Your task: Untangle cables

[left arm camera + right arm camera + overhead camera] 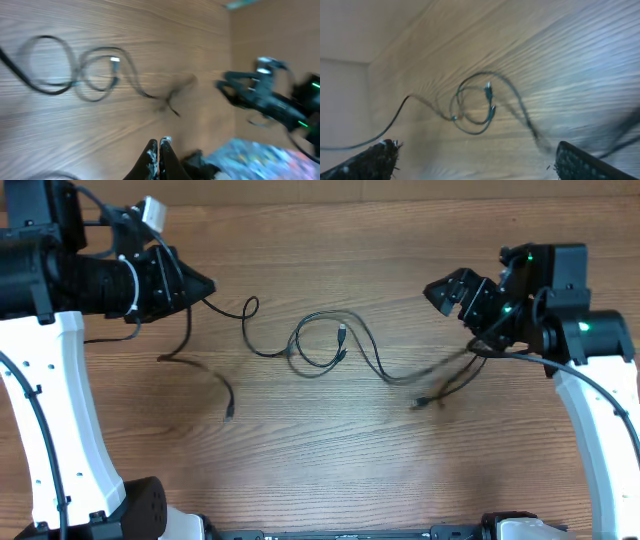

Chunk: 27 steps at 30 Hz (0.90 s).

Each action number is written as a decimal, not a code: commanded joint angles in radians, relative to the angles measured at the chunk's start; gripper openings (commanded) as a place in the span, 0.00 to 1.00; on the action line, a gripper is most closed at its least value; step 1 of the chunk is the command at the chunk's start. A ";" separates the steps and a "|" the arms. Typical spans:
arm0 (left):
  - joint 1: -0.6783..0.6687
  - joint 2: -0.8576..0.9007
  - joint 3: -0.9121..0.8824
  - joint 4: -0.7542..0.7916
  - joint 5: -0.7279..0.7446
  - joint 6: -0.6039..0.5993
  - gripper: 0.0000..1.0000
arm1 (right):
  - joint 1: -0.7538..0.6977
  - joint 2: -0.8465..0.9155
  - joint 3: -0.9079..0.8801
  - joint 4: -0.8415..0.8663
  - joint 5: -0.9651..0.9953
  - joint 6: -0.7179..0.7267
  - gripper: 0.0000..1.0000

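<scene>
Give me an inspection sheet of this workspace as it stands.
Surface: wooden table.
Job's things: cables strung across the middle, loops crossing at the centre, right-hand ends blurred.
Clutter: nothing seen.
Grippers: left gripper shut on cables at their left end; right gripper open, holding nothing.
Cables: thicker arm wires run along both arms.
Surroundings: blurred blue patterned thing in the left wrist view, cannot identify.
</scene>
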State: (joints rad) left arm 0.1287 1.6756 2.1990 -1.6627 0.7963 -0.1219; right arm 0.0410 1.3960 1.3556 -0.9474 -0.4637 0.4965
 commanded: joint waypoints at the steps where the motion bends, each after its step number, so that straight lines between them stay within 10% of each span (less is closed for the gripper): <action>1: -0.032 -0.003 0.011 0.027 0.228 -0.018 0.04 | 0.006 0.019 0.002 0.004 -0.207 -0.127 1.00; 18: -0.232 -0.003 0.011 0.262 0.397 -0.477 0.04 | 0.265 0.025 0.000 0.232 -0.159 -0.283 1.00; 22: -0.260 -0.003 0.011 0.276 0.246 -0.476 0.04 | 0.324 0.025 0.000 0.266 -0.171 -0.229 1.00; 27: -0.278 -0.002 0.010 0.178 -0.285 -0.478 0.04 | 0.376 0.025 0.000 0.267 -0.211 -0.226 1.00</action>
State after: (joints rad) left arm -0.1394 1.6756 2.1994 -1.4342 0.9009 -0.5812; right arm 0.3965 1.4216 1.3556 -0.6846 -0.6506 0.2588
